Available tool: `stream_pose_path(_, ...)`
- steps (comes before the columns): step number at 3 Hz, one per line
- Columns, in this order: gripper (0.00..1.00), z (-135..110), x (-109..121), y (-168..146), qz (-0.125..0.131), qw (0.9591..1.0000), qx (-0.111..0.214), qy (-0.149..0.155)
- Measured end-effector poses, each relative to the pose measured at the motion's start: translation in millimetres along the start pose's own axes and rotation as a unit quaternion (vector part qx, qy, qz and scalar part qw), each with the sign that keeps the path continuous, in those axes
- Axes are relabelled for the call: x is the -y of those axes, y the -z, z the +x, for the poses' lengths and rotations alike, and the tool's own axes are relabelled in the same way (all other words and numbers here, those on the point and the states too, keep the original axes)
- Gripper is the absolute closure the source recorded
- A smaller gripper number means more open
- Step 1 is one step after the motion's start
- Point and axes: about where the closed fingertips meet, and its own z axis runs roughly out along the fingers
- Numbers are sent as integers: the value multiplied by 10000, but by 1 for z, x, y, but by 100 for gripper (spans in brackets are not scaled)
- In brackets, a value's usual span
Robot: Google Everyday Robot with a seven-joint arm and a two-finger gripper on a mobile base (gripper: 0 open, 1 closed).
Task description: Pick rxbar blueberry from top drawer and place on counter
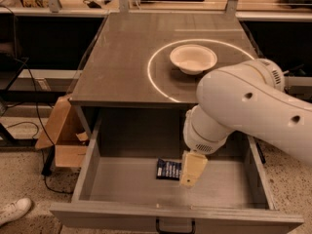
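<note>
My fingers (192, 168) hung inside the open drawer (127, 189), low over its grey floor and just right of the bar (168, 169). Only one pale, blunt piece of them showed below my arm (243, 106), so I could not tell whether they were open or closed. The bar lay flat on the drawer floor, about midway across, dark blue with pale lettering. Its right edge was hidden behind my fingers, and I could not tell whether I touched it. My arm, bulky and white, came in from the right and covered the drawer's right rear corner and the counter's near right corner. The drawer stood out toward the camera, with its dark handle (174, 226) at the bottom of its front. Above it, the counter (117, 57) carried a white bowl (193, 58), upright inside a thin bright circle (150, 77) and nearer the circle's far side. On the floor to the left a cardboard box (63, 135) stood beside the cabinet, and a shoe (14, 211) showed at the lower left corner
</note>
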Motion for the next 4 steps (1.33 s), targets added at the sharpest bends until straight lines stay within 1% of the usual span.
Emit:
stream_pose_path(2,0,0,5,-32,-93,9999,-66,-2)
stream_pose_path(3,0,-1,3,-48,-188,9998,-79,-31)
stream_pose_path(4,0,-3,5,-71,-305,9995,-32,-66)
